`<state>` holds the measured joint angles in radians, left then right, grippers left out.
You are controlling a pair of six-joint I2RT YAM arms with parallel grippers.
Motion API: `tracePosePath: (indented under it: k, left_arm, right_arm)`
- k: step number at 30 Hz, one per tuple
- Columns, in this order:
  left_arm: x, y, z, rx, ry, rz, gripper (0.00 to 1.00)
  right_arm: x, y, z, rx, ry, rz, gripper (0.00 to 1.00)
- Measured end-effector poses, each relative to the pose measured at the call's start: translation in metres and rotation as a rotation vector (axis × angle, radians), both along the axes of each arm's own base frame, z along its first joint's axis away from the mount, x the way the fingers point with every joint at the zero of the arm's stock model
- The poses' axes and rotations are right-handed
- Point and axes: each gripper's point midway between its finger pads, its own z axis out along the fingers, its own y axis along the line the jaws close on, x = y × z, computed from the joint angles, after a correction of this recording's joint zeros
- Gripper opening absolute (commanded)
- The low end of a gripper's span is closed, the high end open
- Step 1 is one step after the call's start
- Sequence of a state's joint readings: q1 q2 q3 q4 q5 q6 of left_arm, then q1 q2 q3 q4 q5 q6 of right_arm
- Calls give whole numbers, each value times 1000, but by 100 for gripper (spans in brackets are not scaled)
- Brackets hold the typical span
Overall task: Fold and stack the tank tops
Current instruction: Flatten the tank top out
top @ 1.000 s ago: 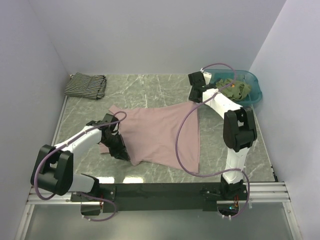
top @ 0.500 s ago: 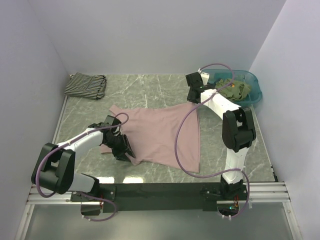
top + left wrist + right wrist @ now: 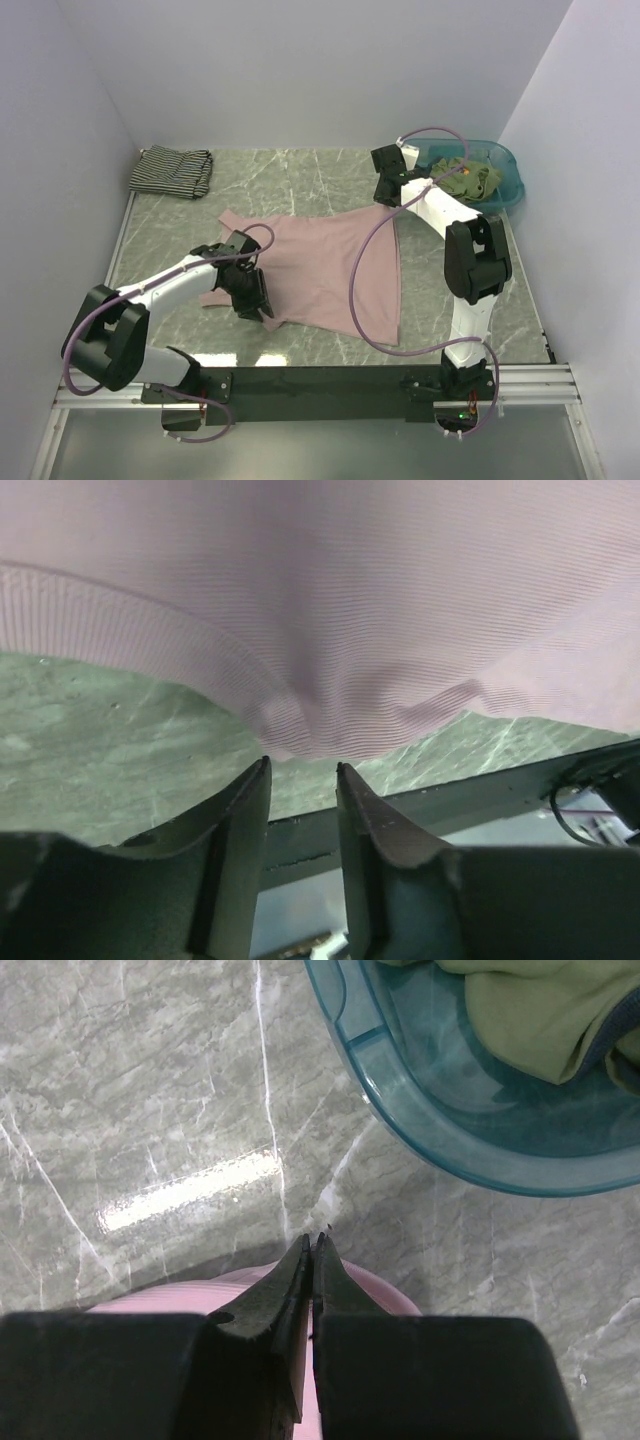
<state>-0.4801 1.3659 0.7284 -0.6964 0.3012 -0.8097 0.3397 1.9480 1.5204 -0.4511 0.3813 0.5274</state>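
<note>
The dusty pink tank top (image 3: 325, 265) lies spread across the middle of the table. My right gripper (image 3: 388, 199) is shut on its far right corner; in the right wrist view the pink cloth (image 3: 390, 1295) shows on both sides of the closed jaws (image 3: 314, 1238). My left gripper (image 3: 263, 308) is at the top's near left hem. Its jaws (image 3: 302, 765) stand a little apart with nothing between them, and the ribbed pink hem (image 3: 300, 720) lies just past the tips. The striped tank top (image 3: 172, 171) lies folded at the back left. Olive green tops (image 3: 470, 178) (image 3: 530, 1010) are bunched in the basin.
The teal plastic basin (image 3: 508, 192) (image 3: 450, 1130) stands at the back right corner, close beside my right gripper. Grey walls close in the table on the left, back and right. The black base rail (image 3: 320, 380) runs along the near edge.
My left gripper has slid to the right along the near hem of the pink top. My right gripper has shifted slightly left with the corner in it.
</note>
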Motion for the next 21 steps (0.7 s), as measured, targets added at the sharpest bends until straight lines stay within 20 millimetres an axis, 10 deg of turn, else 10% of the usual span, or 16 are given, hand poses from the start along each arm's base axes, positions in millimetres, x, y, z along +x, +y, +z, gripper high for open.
tracePosePath:
  k: [21]
  left_arm:
    - [1,-21,-18,246,-132,-207,34]
  right_arm:
    - [1,1,0,1,-2,3,0]
